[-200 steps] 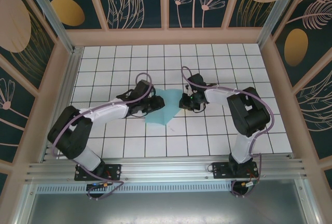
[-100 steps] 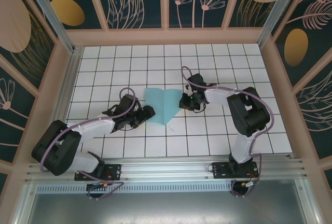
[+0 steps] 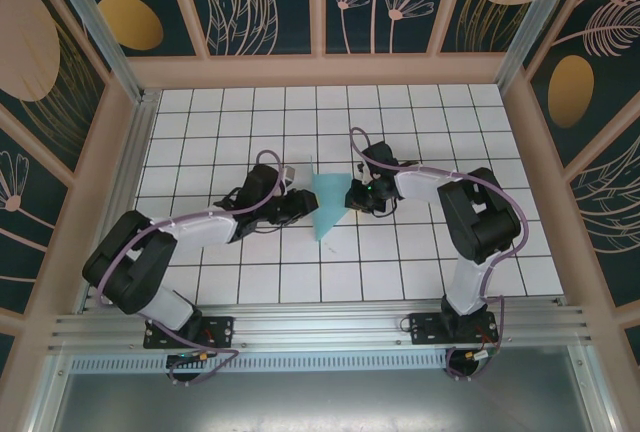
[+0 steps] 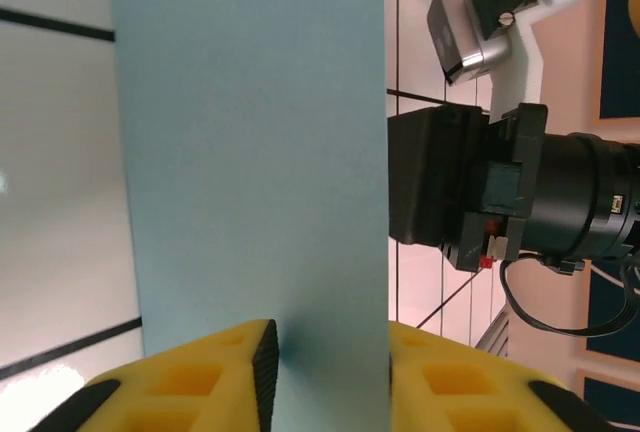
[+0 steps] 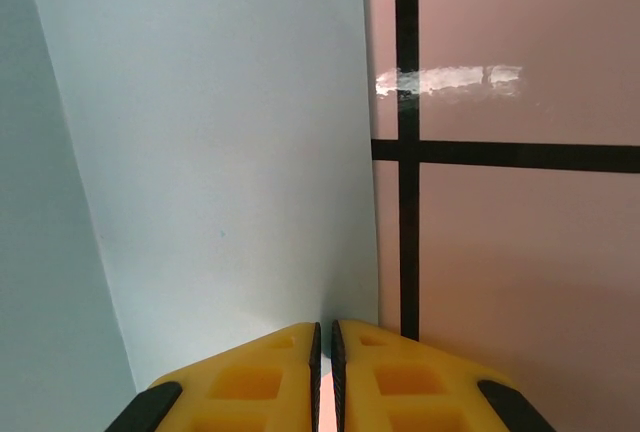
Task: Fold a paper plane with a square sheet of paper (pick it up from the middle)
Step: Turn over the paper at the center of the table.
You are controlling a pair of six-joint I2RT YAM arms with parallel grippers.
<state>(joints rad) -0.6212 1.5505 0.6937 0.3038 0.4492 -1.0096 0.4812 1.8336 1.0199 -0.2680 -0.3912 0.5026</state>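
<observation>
Paper sheet (image 3: 327,204), partly folded, sitting mid-bench (image 3: 420,122) between both hands. Right hand (image 3: 351,197) pinching its edge, pads nearly shut. Left hand (image 3: 303,202) straddling flap, pads partly apart. Likely handling light, floppy, creasing and tearing easily; safest holding gently at edges near crease.

Robot test cell, aluminium frame (image 3: 320,327), gridded table (image 3: 250,282), patterned walls (image 3: 260,2)
</observation>
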